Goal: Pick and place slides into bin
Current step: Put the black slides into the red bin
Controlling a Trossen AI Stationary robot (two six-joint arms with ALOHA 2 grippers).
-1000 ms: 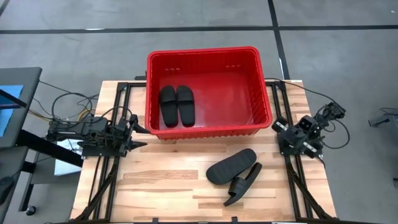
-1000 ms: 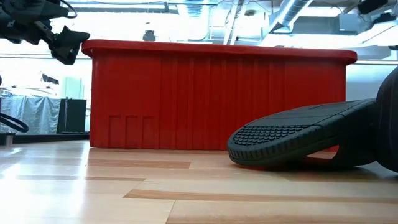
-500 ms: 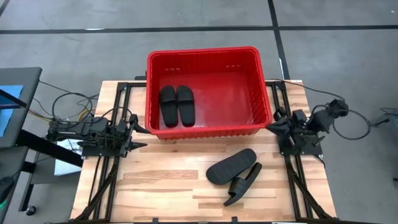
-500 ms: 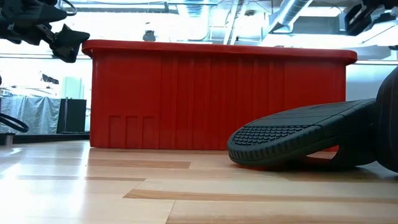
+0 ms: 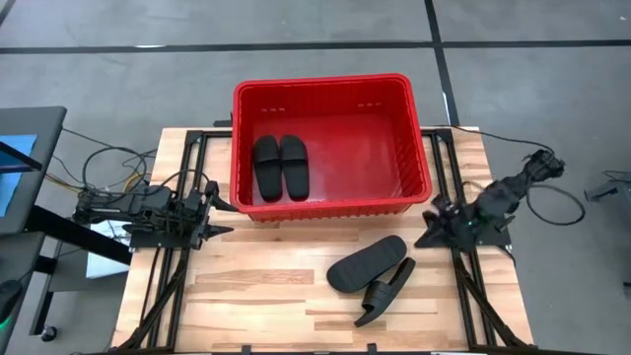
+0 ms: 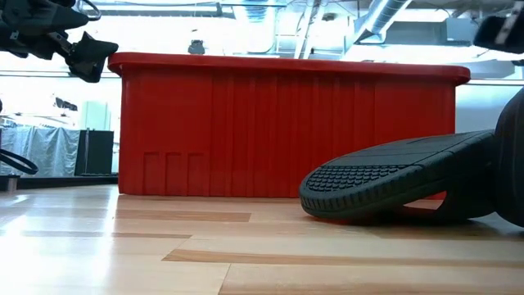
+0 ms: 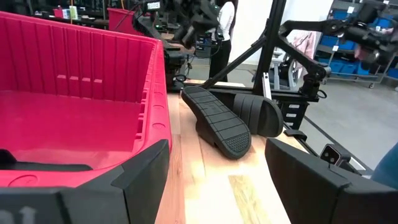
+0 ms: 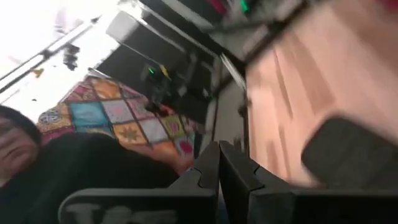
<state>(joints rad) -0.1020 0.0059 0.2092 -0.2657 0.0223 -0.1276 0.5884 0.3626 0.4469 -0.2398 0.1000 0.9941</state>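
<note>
The red bin (image 5: 325,143) stands at the table's far middle, with two black slides (image 5: 280,167) lying side by side on its floor at the left. Two more slides lie on the table in front of the bin's right half. One (image 5: 367,263) lies slanted with its treaded sole (image 7: 217,118) showing and leans on the other (image 5: 386,292), which lies on its side. My left gripper (image 5: 229,218) waits open by the bin's near left corner. My right gripper (image 5: 422,237) is shut, in the air right of the two slides, touching nothing.
Black frame rails (image 5: 168,276) run along the table's left and right sides. Bare wood (image 5: 256,296) lies left of the loose slides. In the right wrist view a person (image 8: 37,162) shows beyond the table.
My right gripper has swung out from its folded pose at the table's right edge toward the two loose slides, sinking a little. Meanwhile it has tipped toward level and rolled, and it has stayed shut. The slides and the bin have not moved.
</note>
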